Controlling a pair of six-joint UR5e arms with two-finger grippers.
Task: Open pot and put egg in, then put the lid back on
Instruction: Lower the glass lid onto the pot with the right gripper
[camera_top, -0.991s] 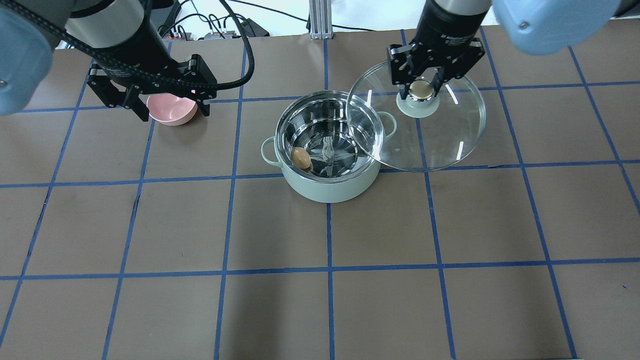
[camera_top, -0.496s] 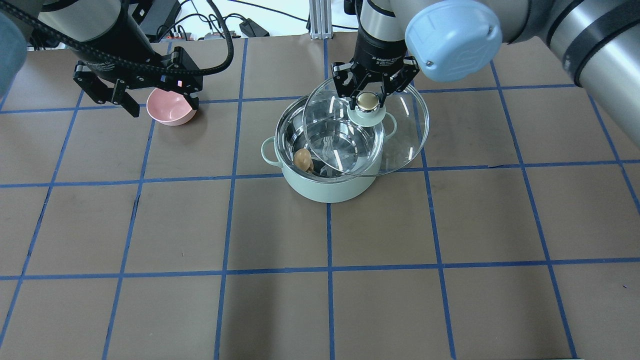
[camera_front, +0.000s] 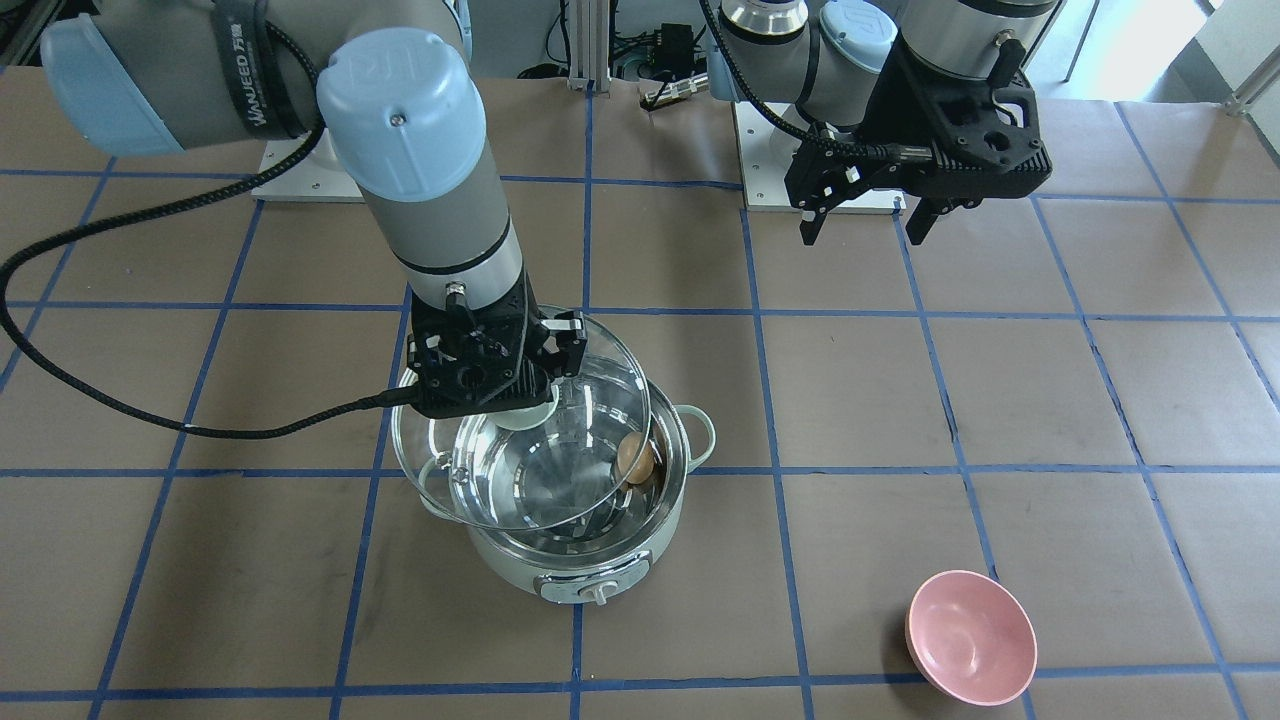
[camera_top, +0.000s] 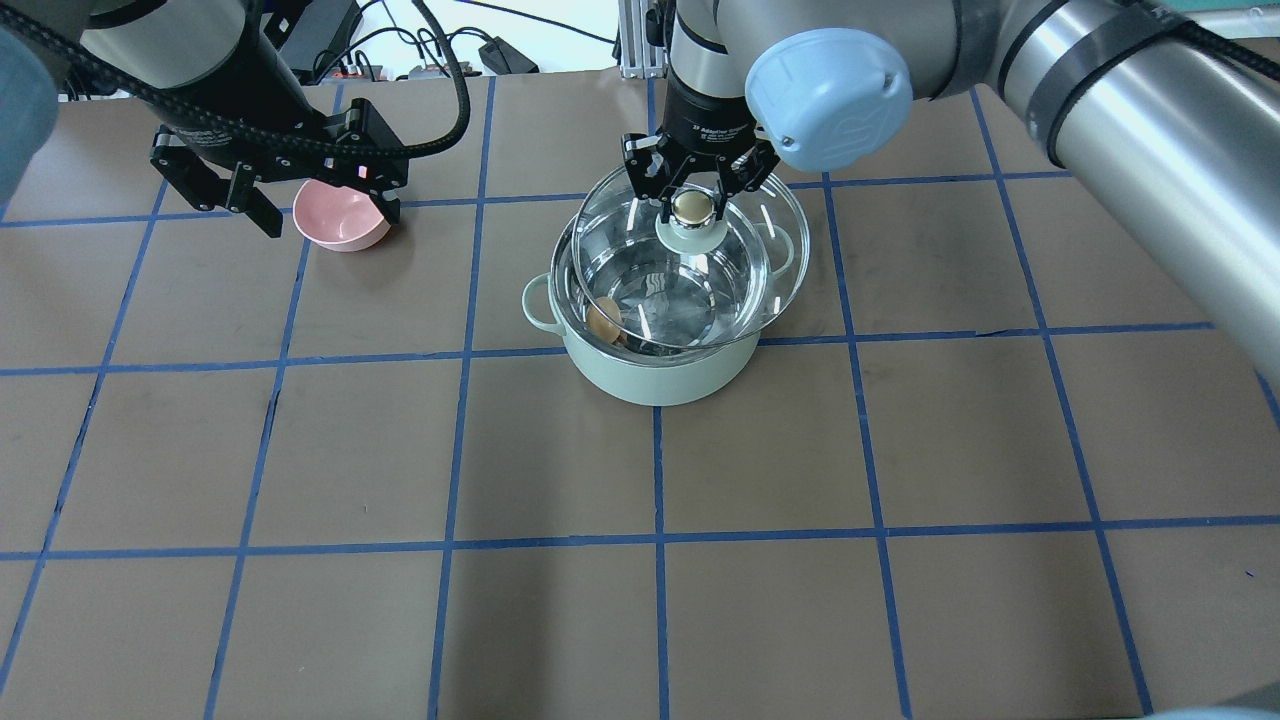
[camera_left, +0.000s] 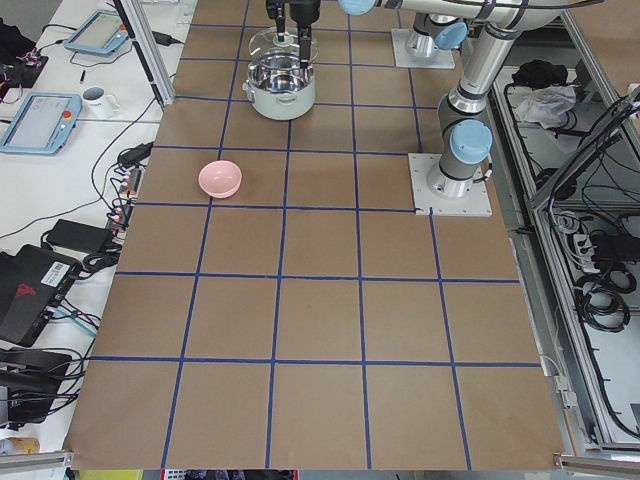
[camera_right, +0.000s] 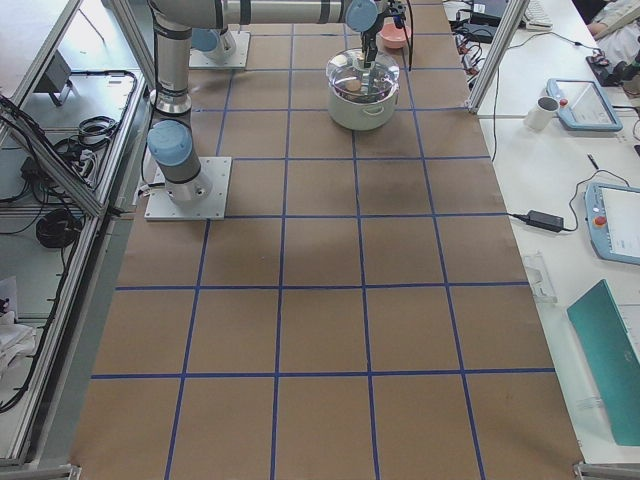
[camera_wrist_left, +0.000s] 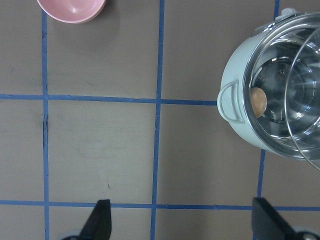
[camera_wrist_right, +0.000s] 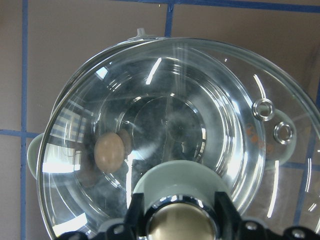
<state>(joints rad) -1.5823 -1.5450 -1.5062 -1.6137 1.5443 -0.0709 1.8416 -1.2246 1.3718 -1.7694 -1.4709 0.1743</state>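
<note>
Lid held over the pot, egg already inside.
The left gripper hovered with jaws spread and empty over the bare table. The egg lay against the left wall of the pot. The right gripper clenched the knob of the lid, which was offset rightward and not yet seated.

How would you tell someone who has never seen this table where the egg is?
Find the mint-green pot on the brown gridded table, with a clear glass lid hovering over it. Inside, against the shiny steel wall, lies the egg: the only small, tan, oval thing there, unlike the pink bowl outside.
</note>
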